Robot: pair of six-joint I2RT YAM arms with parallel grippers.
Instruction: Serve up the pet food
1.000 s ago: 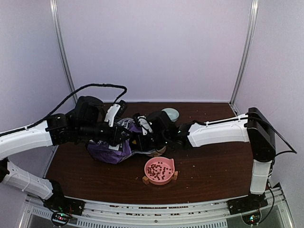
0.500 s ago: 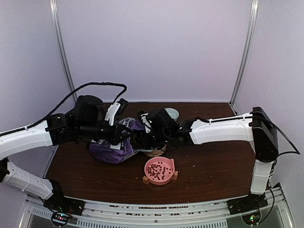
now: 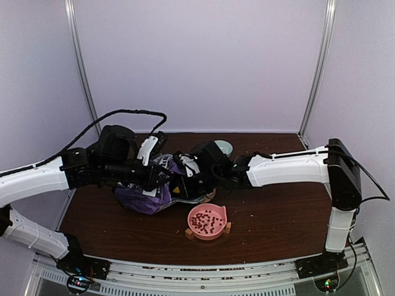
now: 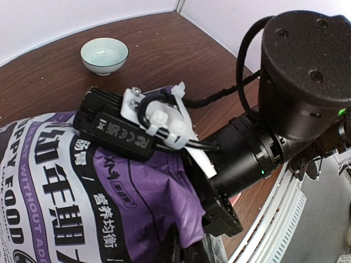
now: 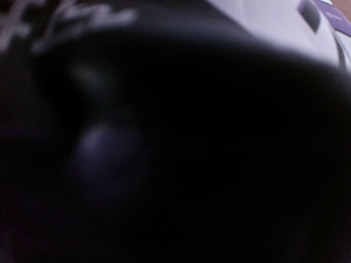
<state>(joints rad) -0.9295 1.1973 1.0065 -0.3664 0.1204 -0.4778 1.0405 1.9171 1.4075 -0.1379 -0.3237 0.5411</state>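
Grips the top edge of the purple-and-white bag [image 3: 143, 196] with the left end effector [image 3: 164, 176], closed flat on the film, by the look of it to lift the mouth and hold it wide for the other arm. Reaches into that mouth with the right end effector [image 3: 189, 179]; cannot tell whether open or gripping anything, since buried among the bag's folds in the overhead view and nothing but darkness in its own wrist view. Probably goes in for more food, though none visible inside. Already shows a layer of pet food [image 3: 207, 220] in the pink bowl [image 3: 190, 217], standing on the table [image 3: 278, 209] just in front of the bag's mouth, near enough for a short carry from bag to bowl. Leaves the small pale bowl [image 3: 222, 147] behind the bag, apart from it and out of the working path. Risks dragging or tipping the slumped bag if pulled sideways while pinched.
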